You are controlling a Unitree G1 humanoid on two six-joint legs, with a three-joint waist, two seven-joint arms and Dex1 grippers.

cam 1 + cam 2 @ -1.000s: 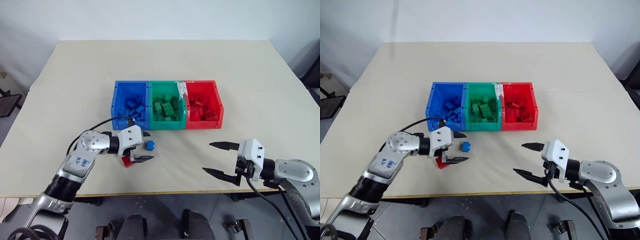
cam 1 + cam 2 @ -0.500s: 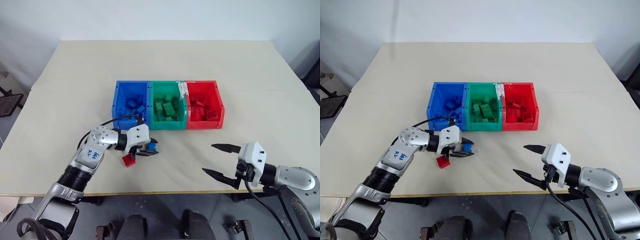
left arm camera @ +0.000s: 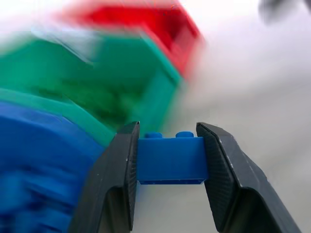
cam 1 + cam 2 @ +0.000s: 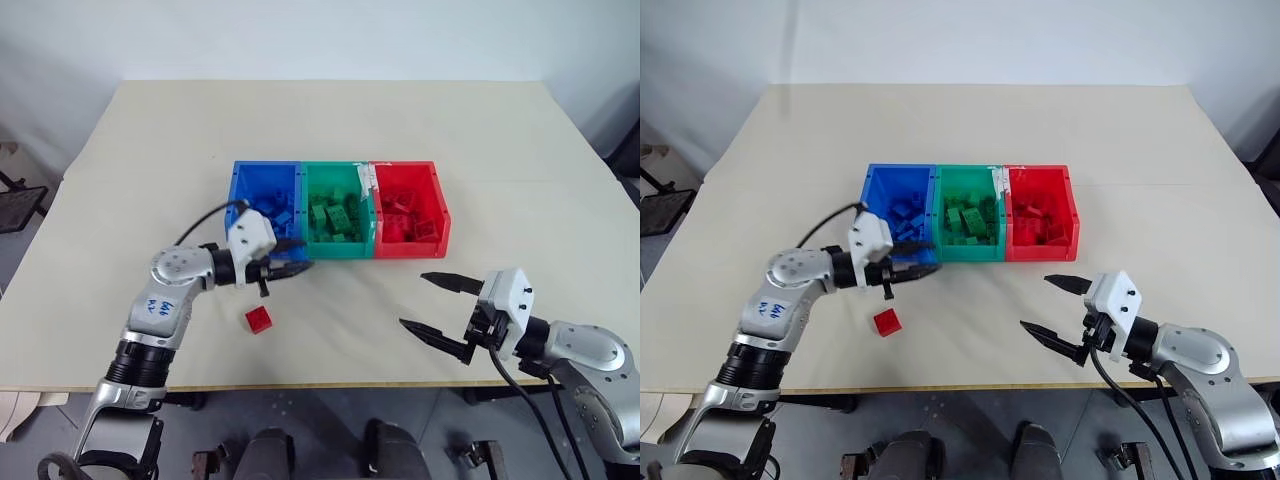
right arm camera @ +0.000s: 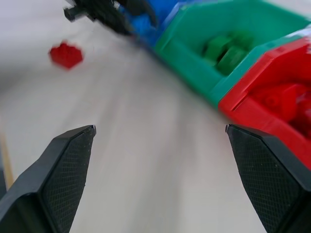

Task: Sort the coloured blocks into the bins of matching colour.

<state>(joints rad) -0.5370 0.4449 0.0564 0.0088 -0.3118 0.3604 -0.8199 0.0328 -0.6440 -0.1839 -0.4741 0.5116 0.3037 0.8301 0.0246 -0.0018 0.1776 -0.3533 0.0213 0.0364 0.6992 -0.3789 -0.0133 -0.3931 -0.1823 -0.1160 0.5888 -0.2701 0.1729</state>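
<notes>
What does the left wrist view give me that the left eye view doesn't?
Left wrist view: the blue brick sits clamped between the left gripper's fingers, studs up. Left eye view: the loose red brick lies on the table, and the right gripper hangs open and empty. Both show the blue bin, green bin and red bin ahead.

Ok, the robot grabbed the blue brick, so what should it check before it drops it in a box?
1. Blue brick clamped between left gripper fingers: ok.
2. Brick lifted off the table: ok.
3. Left gripper over the blue bin: not ok, it hangs by the front wall.
4. Room in the blue bin: ok.
5. Right gripper open and out of the way: ok.
6. Red brick waiting on the table: ok.
</notes>
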